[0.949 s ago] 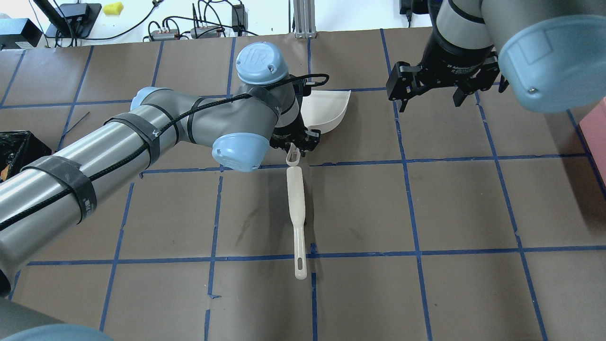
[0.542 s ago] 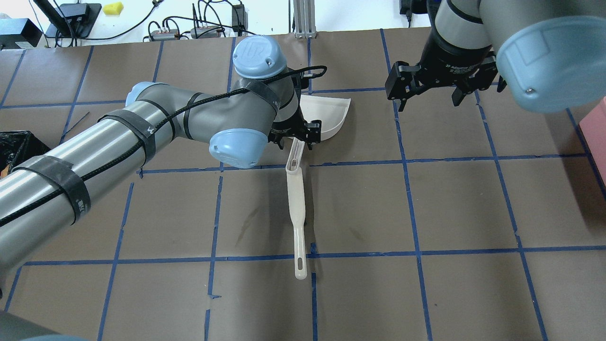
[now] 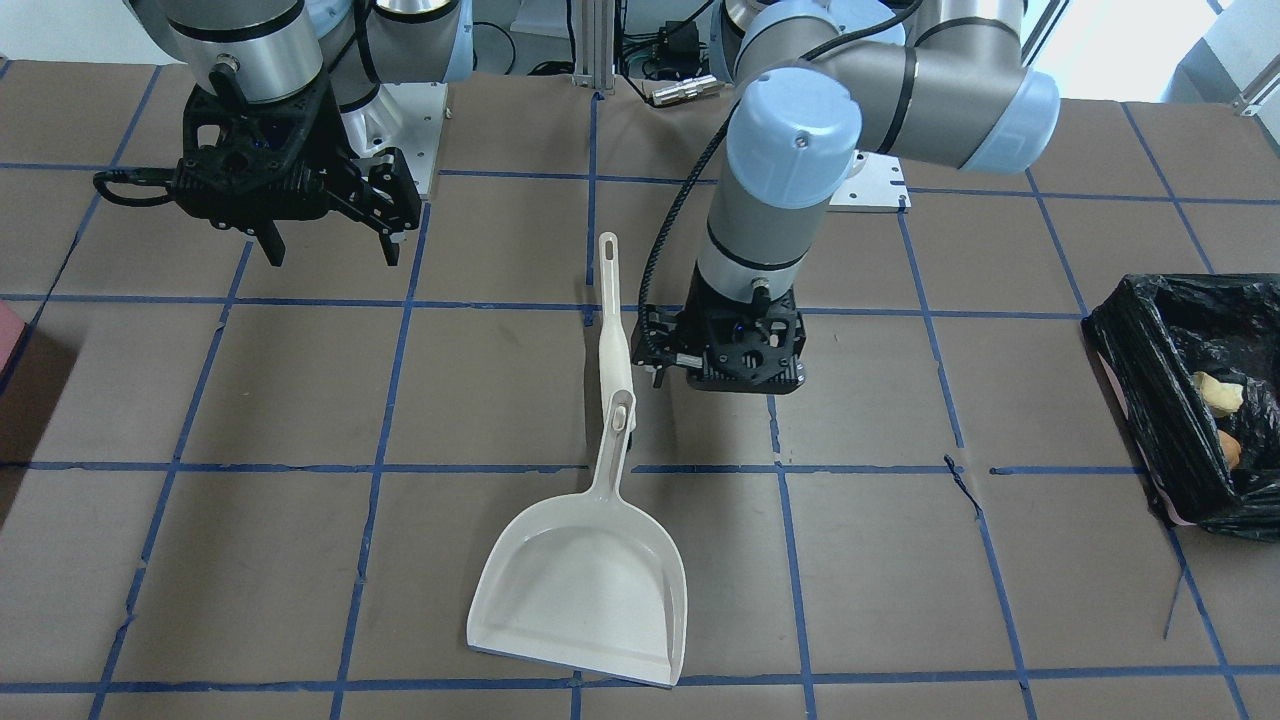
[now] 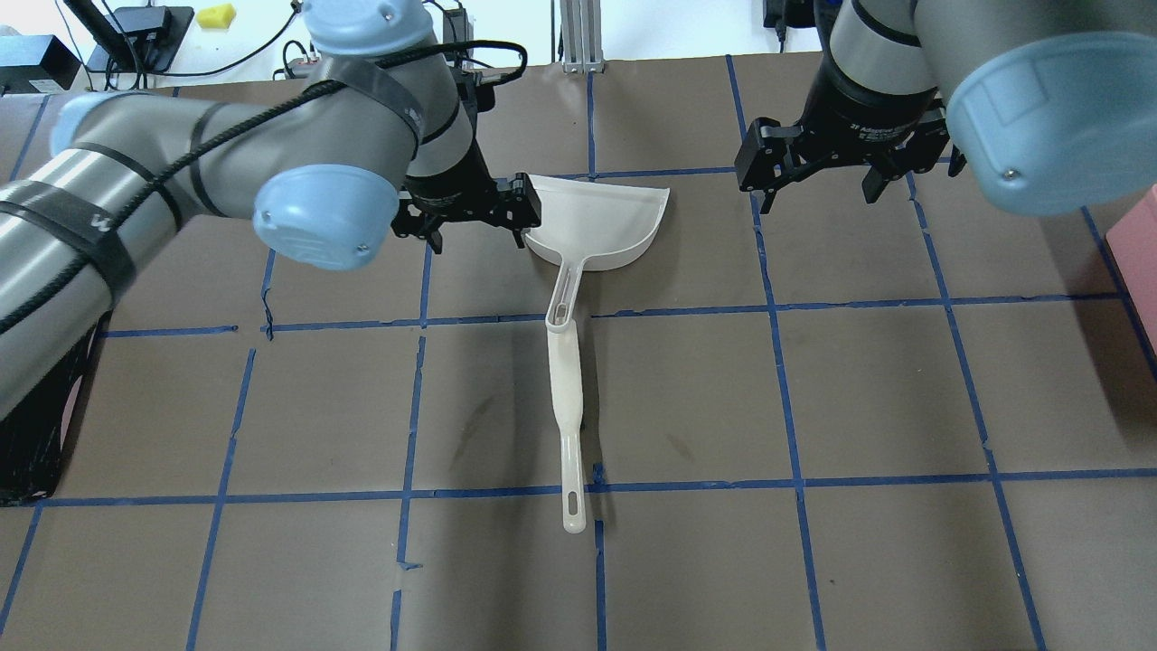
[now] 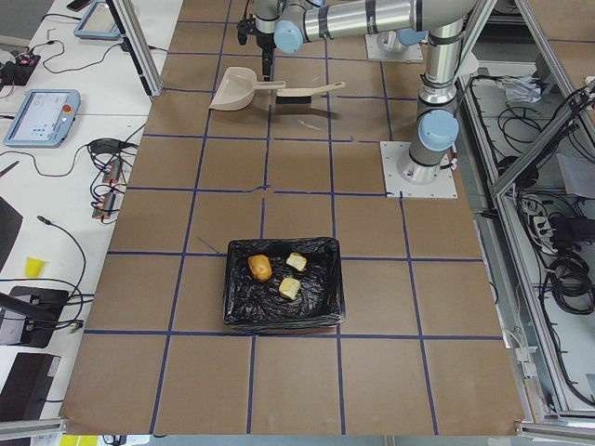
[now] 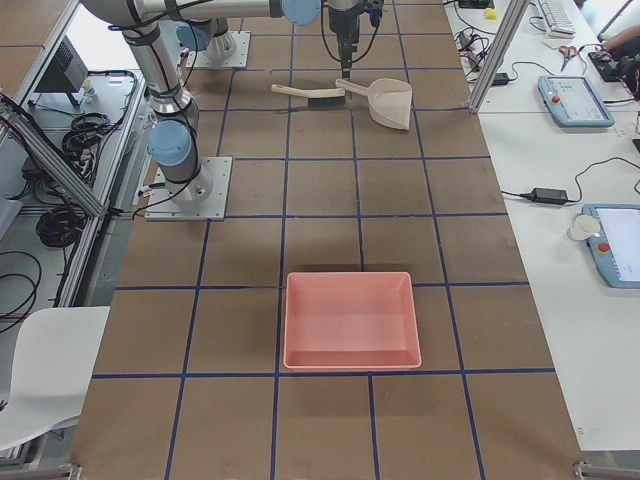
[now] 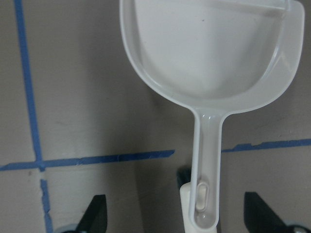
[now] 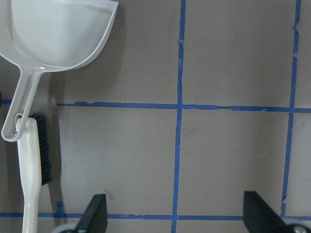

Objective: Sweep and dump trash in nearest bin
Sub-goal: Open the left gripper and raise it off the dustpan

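Note:
The three trash lumps [image 5: 259,268] lie inside the black-lined bin [image 5: 240,307]; two of them show in the front view [image 3: 1215,393], in the bin [image 3: 1130,340]. The white dustpan [image 4: 601,217] lies empty on the table, its handle tip resting on the cream brush [image 4: 568,398]. My left gripper [image 4: 479,237] is open and empty, raised just left of the dustpan. In the left wrist view the dustpan [image 7: 209,48] lies below its spread fingers [image 7: 97,216]. My right gripper [image 4: 818,194] is open and empty, hovering right of the dustpan.
A pink tray [image 6: 350,277] sits on the robot's right end of the table and shows at the overhead view's right edge [image 4: 1143,244]. The bin [image 4: 27,434] is at the left edge, mostly hidden by my left arm. Blue tape lines grid the brown table.
My left gripper has drawn away from the dustpan handle, moving left and toward the far side, so the whole dustpan now shows. Dustpan, brush and right arm have stayed put.

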You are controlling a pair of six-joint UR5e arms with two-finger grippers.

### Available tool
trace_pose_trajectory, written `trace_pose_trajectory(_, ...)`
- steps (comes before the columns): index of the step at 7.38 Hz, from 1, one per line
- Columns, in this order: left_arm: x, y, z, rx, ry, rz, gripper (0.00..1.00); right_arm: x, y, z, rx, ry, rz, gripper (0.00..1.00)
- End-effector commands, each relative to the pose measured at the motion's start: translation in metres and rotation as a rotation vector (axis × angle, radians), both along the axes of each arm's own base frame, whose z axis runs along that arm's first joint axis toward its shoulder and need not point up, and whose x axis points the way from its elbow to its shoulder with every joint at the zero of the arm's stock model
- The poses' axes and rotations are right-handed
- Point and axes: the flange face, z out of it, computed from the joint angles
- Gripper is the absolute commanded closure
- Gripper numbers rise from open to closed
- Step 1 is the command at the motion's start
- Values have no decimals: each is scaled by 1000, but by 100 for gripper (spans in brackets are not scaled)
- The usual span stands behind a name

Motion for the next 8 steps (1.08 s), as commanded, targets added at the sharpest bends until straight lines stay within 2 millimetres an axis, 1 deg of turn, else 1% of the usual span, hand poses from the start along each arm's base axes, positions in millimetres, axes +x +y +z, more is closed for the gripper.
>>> trace_pose_trajectory(1,48,21,64,75,-11,-10,0,0,0,-2,5,0,0,0)
trace_pose_trajectory(2,68,17,85,105,-10,-14,0,0,0,-2,5,0,0,0)
trace_pose_trajectory(3,86,16,106,128,-52,-65,0,0,0,-2,3,0,0,0)
trace_pose_trajectory(4,97,22,127,154,-78,-110,0,0,0,-2,5,0,0,0)
trace_pose_trajectory(5,100,27,139,150,-79,-108,0,0,0,-2,3,0,0,0)
trace_pose_trajectory(6,97,27,127,174,-70,-111,0,0,0,-2,5,0,0,0)
trace_pose_trajectory(7,97,23,120,174,-75,-105,0,0,0,-3,6,1,0,0)
trace_pose_trajectory(8,98,22,126,147,-78,-103,0,0,-1,-2,3,0,0,0)
